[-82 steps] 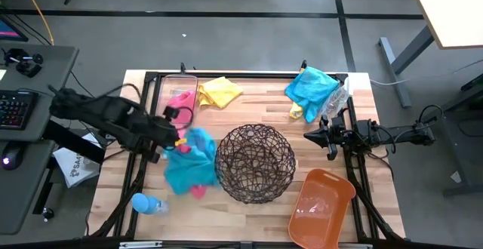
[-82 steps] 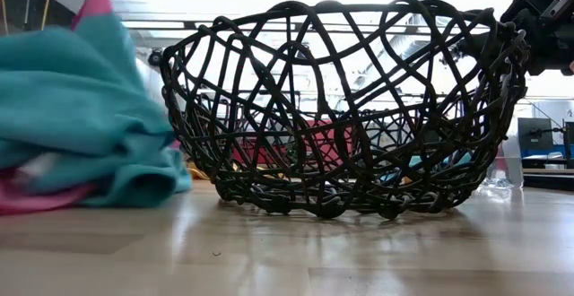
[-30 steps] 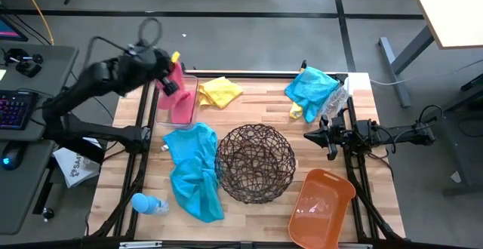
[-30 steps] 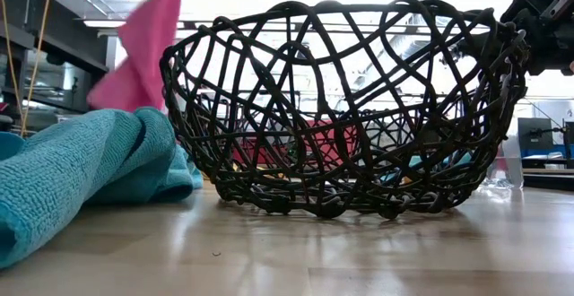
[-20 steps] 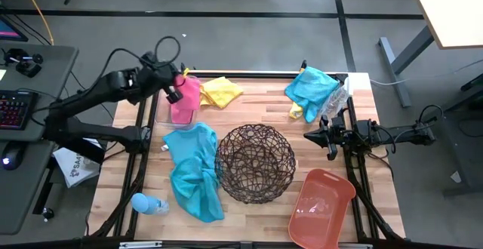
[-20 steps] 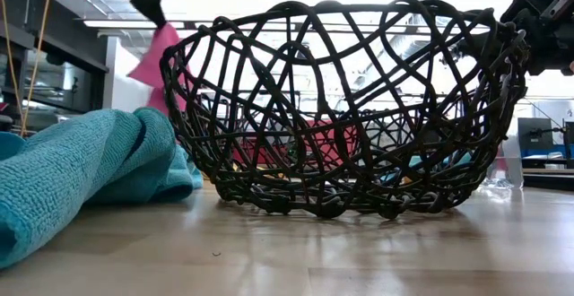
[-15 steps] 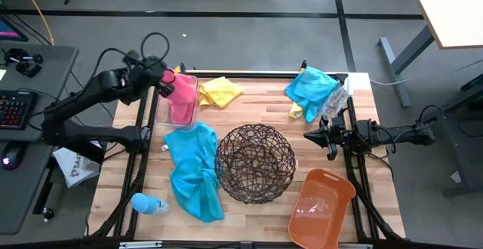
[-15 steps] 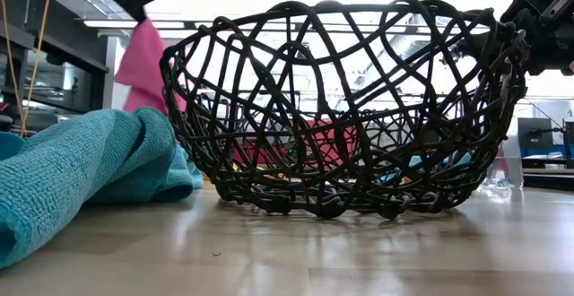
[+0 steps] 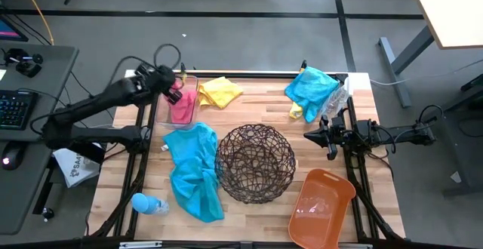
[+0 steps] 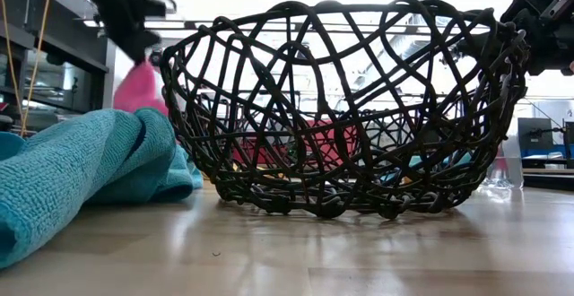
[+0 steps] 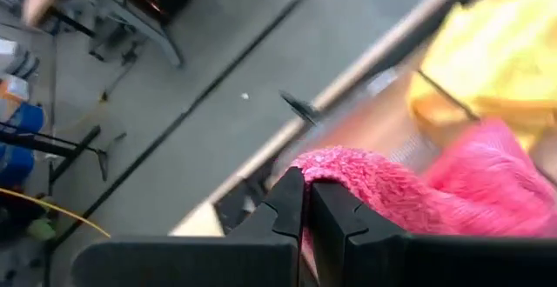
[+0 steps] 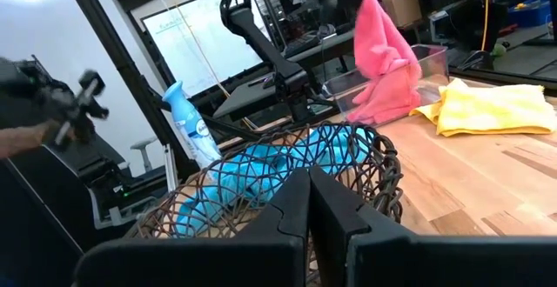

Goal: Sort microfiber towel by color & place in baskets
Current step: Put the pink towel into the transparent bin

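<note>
My left gripper (image 9: 173, 92) is shut on a hot pink towel (image 9: 183, 107) over the clear plastic bin (image 9: 160, 115) at the table's far left; the low view shows it too (image 10: 142, 49). The towel's lower part sits inside the bin (image 12: 426, 61). A teal towel (image 9: 192, 172) lies spread on the table beside the round wire basket (image 9: 255, 163). A yellow towel (image 9: 220, 90) lies next to the bin. Another teal towel (image 9: 311, 89) is heaped at the far right. The salmon-orange tub (image 9: 321, 207) stands near right. My right gripper (image 9: 308, 136) waits shut at the right edge. My left gripper pinches the pink towel's upper end (image 11: 348, 170) between its two shut fingers (image 11: 287, 204), coming from above and slanting down. The towel (image 12: 381, 61) hangs below the fingers, bunched, with its lower part down in the clear bin. How many layers are held does not show.
A light-blue spray bottle (image 9: 147, 202) stands at the near left corner. A clear bottle (image 9: 336, 98) lies by the far-right teal towel, with a bit of yellow cloth (image 9: 296, 112) under it. Bare wood shows between the wire basket and the yellow towel.
My left gripper has come down over the clear bin, swinging a little left and right on the way, still shut on the pink towel. The towel hung high above the bin a second ago; now its lower part has sunk and bunched inside the bin.
</note>
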You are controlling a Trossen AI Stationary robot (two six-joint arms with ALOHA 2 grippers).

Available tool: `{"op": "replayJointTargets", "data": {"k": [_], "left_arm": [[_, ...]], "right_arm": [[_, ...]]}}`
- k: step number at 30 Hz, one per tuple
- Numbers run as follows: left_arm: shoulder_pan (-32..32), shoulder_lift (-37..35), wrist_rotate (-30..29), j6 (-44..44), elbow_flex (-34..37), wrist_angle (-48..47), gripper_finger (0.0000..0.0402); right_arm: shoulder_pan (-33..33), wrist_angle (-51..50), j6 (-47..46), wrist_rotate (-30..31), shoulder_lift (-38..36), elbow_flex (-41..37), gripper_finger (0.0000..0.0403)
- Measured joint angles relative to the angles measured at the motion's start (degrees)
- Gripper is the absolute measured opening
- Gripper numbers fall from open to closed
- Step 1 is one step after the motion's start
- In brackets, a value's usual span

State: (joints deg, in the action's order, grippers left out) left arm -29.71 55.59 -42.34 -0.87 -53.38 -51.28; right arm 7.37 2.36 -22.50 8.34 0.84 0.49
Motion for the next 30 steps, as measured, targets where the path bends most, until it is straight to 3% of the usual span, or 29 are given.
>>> {"op": "replayJointTargets", "data": {"k": [8,11,13,20,26,30], "left_arm": [[-0.5,4.4,9.7,2.5,9.3,6.3,0.0],[-2.9,5.9,23.4,9.3,9.3,6.3,0.0],[-4.5,7.2,28.5,13.4,9.3,6.3,0.0],[-11.4,15.1,30.7,28.8,9.3,6.3,0.0],[-16.3,20.6,41.8,36.8,9.3,6.3,0.0],[-17.5,23.7,44.0,43.7,9.3,6.3,0.0]], "right_arm": [[0.0,0.0,0.0,0.0,0.0,0.0,0.0],[0.0,0.0,0.0,0.0,0.0,0.0,0.0],[0.0,0.0,0.0,-0.1,0.0,0.0,0.0],[0.0,0.0,0.0,-0.3,0.0,0.0,0.0],[0.0,0.0,0.0,-0.2,0.0,0.0,0.0],[0.0,0.0,0.0,-0.2,0.0,0.0,0.0]]}}
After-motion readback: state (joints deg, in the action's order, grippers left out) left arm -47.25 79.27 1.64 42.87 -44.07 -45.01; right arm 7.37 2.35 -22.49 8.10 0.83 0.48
